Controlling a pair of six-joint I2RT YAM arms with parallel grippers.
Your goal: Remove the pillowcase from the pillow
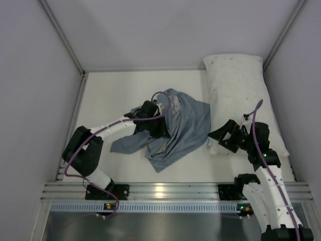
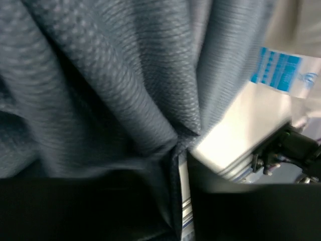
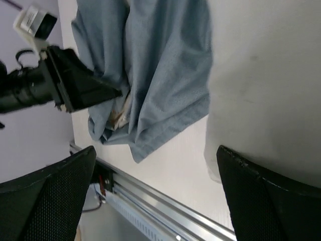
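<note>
**A:** What do we have on the left?

**B:** We see the left end effector [image 2: 183,201] buried in the pillowcase [image 1: 185,118]. Its dark fingers [image 2: 85,211] stand nearly together. A fold of the blue-grey cloth runs down between them, so we read it as grasping the pillowcase.

**A:** And where does the pillowcase lie?

**B:** We find it crumpled in the middle of the tabletop [image 1: 115,90], beneath that end effector and fully off the pillow [image 1: 235,85]. A tan-striped patch shows near its far side, and a paler lining shows by its near edge. Its right edge comes up just beside the pillow, but we cannot tell whether the two touch.

**A:** The pillow itself?

**B:** We see it bare and white along the right side of the tabletop. It lies lengthwise, with its far end in the back right corner.

**A:** And the right arm?

**B:** The right end effector [image 1: 224,138] hangs at the pillow's near left corner. It is released, with its jaws spread wide and nothing between them. In its wrist view we see one finger in front of the pillow and the other near the rail [image 3: 150,196] at the tabletop's near edge.
</note>
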